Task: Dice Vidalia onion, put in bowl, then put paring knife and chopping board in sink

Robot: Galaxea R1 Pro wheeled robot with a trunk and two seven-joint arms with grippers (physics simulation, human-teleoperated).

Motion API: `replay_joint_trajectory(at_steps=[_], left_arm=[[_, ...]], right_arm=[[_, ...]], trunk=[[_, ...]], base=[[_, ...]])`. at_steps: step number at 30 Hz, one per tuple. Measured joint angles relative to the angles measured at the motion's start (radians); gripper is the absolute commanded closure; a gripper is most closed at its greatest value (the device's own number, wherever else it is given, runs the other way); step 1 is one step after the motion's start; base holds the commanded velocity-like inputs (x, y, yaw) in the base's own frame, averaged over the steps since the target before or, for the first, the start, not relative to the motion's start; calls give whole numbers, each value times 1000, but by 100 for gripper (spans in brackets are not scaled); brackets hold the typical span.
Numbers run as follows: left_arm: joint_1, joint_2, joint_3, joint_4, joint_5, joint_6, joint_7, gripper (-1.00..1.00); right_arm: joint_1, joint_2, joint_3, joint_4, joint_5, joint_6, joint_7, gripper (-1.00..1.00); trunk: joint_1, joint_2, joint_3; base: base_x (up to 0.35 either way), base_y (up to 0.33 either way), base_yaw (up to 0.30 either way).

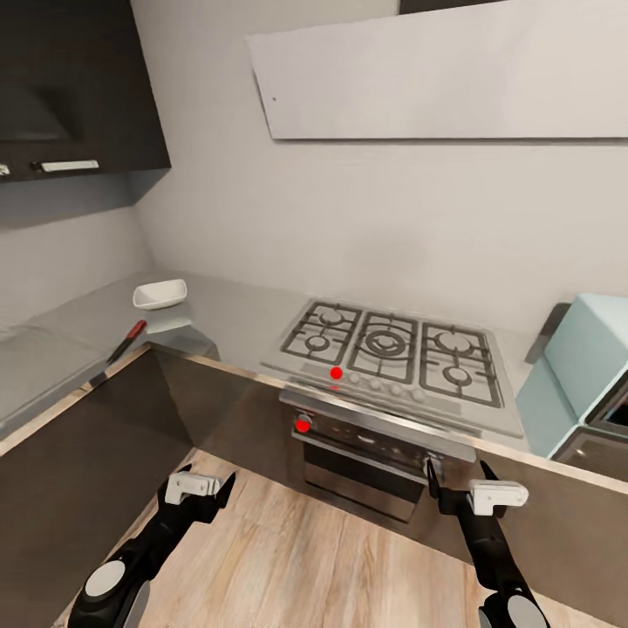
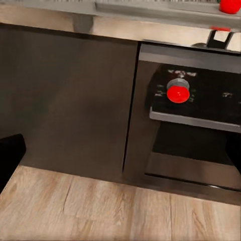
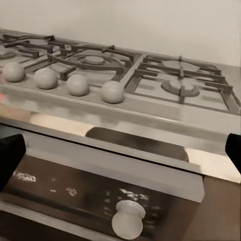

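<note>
On the grey countertop (image 1: 222,323) at the back left stands the white square-rimmed bowl (image 1: 160,295). The paring knife (image 1: 125,343) lies in front of it near the counter's edge, red handle toward the bowl, dark blade pointing away. The Vidalia onion, the chopping board and the sink are out of view. My left gripper (image 1: 199,482) hangs open and empty low over the wooden floor, in front of the dark cabinets. My right gripper (image 1: 459,478) is open and empty before the oven. In each wrist view the dark fingertips (image 2: 10,153) (image 3: 10,160) sit far apart.
A gas hob (image 1: 388,349) with several burners and a row of knobs sits in the counter straight ahead, over an oven (image 1: 375,462) with a red knob (image 2: 177,92). A light blue appliance (image 1: 580,366) stands at the right. Dark wall cabinets (image 1: 78,78) hang at upper left.
</note>
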Motion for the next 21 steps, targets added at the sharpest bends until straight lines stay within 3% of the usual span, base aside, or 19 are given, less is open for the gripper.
replay_joint_trajectory(at_steps=[3,7,13,21], left_arm=[[0,0,0,0,0,-28,0,-100],[0,1,6,1,0,-118,3,-100],[0,1,23,2,0,-134,3,-100],[0,1,42,2,0,-105,1,-100]], right_arm=[[0,0,0,0,0,0,0,-100],[0,0,0,0,0,0,0,-100],[0,0,0,0,0,0,0,-100],[0,0,0,0,0,0,0,-100]], trunk=[[0,0,-2],[0,0,-4],[0,0,-8],[-1,0,-13]], base=[[0,0,250],[0,0,250],[116,0,250],[312,0,250]])
